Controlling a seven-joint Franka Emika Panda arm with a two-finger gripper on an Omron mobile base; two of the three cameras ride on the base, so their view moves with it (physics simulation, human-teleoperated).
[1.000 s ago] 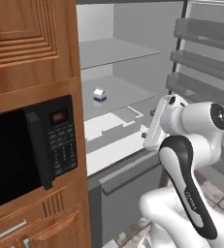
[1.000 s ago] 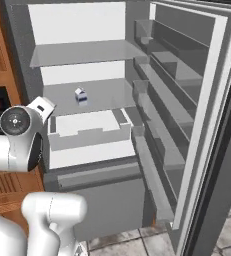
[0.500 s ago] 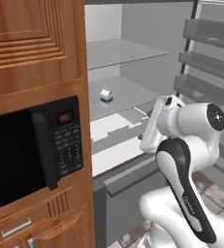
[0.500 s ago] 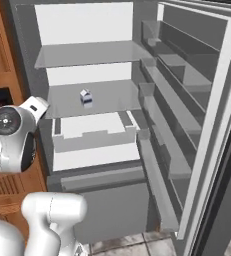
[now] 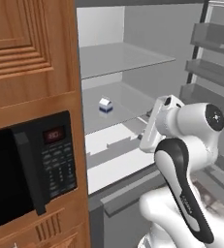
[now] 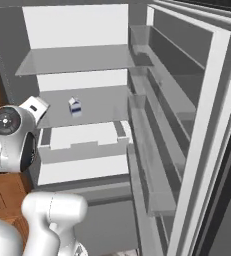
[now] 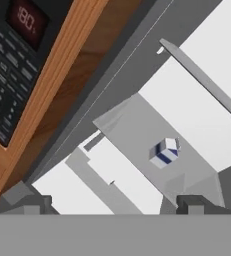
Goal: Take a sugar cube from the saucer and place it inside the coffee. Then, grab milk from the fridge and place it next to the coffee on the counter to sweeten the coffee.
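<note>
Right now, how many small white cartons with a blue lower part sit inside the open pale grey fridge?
1. The small white carton with a blue lower part stands alone on the middle shelf of the pale grey fridge. The lower drawer's inside is hidden.

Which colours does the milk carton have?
The milk is white with a blue lower band, clearest in the hand view.

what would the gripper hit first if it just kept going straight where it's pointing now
Probably the front edge of the fridge shelf; the milk sits off to the right of the gripper's path. Depth is unclear.
</note>
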